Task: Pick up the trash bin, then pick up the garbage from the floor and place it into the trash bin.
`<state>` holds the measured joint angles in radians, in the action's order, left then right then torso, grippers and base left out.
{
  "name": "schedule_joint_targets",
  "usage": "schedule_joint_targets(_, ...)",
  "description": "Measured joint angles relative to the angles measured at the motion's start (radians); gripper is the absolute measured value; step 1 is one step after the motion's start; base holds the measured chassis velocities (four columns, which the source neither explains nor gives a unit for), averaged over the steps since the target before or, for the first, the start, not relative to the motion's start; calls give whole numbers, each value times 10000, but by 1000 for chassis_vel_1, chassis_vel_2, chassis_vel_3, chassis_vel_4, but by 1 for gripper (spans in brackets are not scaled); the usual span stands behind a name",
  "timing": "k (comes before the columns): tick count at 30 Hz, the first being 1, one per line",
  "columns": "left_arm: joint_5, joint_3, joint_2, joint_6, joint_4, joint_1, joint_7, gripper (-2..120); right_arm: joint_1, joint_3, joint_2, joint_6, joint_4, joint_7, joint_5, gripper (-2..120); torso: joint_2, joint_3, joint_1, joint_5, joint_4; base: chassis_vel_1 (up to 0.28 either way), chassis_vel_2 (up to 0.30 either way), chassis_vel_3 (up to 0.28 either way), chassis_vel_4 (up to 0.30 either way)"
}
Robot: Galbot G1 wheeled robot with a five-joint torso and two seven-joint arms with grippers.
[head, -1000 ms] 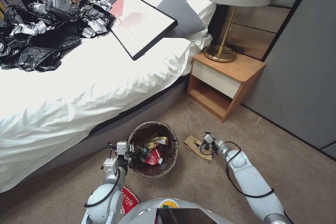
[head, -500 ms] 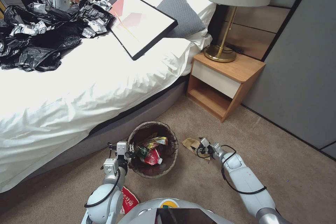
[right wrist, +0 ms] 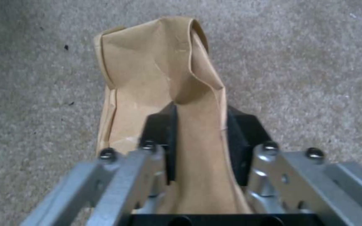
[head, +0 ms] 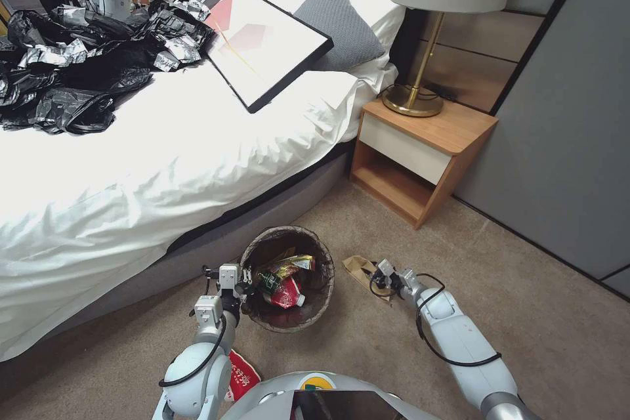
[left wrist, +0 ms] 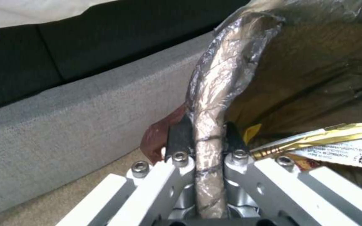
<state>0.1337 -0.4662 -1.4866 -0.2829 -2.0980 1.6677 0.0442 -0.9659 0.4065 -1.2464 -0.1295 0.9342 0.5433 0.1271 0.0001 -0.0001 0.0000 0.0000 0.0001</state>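
The trash bin (head: 289,325) with its dark liner stands on the carpet by the bed; inside lie a yellow wrapper, a red wrapper and a green-labelled bottle (head: 269,283). My left gripper (head: 244,281) is shut on the bin's liner-covered rim (left wrist: 208,125). To the bin's right a crumpled brown paper bag (head: 359,270) lies on the floor. My right gripper (head: 378,275) is closing on that brown paper bag (right wrist: 156,69), a fold of it between the black pads (right wrist: 242,135). A red snack wrapper (head: 241,374) lies on the carpet beside my left arm.
The bed (head: 131,184) with its grey base runs close behind the bin. A wooden nightstand (head: 420,151) with a brass lamp (head: 413,98) stands to the right, against a grey wall (head: 564,144). Open carpet (head: 564,315) lies right of my right arm.
My right arm has moved left and down onto the brown paper bag and is closing on it. The left gripper and the bin have stayed in place.
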Motion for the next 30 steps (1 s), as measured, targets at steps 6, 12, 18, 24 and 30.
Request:
schedule_joint_targets(6,-6,20,-20,0,8,0,1,2,-59,36,18,-62,92,-8,-5,0,0,0,0,1,1,0,0,0,0)
schedule_joint_targets(12,-8,24,-18,0,11,-4,-2,2,-152,74,51,-126,201,-104,-31,0,0,0,0,2,1,0,0,0,0)
schedule_joint_targets(18,-8,21,-15,2,11,6,-4,2,-215,88,103,-152,406,-281,-226,0,0,1,0,-1,-2,0,0,0,0)
schedule_joint_targets(24,-9,24,-18,3,11,6,-5,2,-223,89,104,-156,450,-320,-257,0,-1,1,0,-1,-1,0,0,0,0)
schedule_joint_targets(30,-12,24,-20,5,11,10,-5,2,-238,88,104,-165,495,-374,-297,0,0,1,0,-1,-1,0,0,0,0)
